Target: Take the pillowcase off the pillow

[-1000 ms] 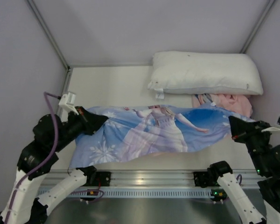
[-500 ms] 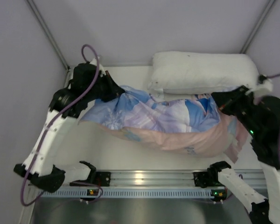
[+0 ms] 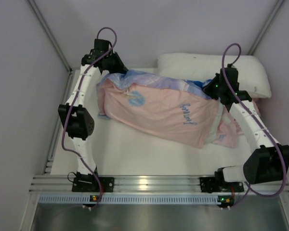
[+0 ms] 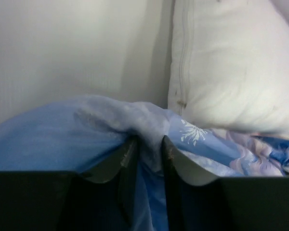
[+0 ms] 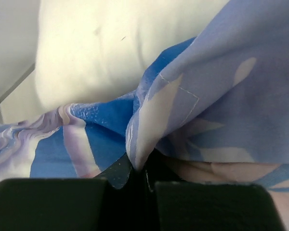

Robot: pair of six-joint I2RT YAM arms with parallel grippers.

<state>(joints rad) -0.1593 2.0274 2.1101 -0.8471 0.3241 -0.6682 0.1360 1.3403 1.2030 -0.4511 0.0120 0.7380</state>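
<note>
White tabletop [image 3: 135, 154], pillowcase [image 3: 164, 110] diagonal, far-left to near-right.

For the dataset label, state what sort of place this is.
Probably a lab robot test cell, not a bedroom: bare grey panel walls enclose a white table, and the left arm and right arm stand on a metal rail at its edge.

Soft, even light; wrist views blurry, whites perhaps slightly overexposed
</note>
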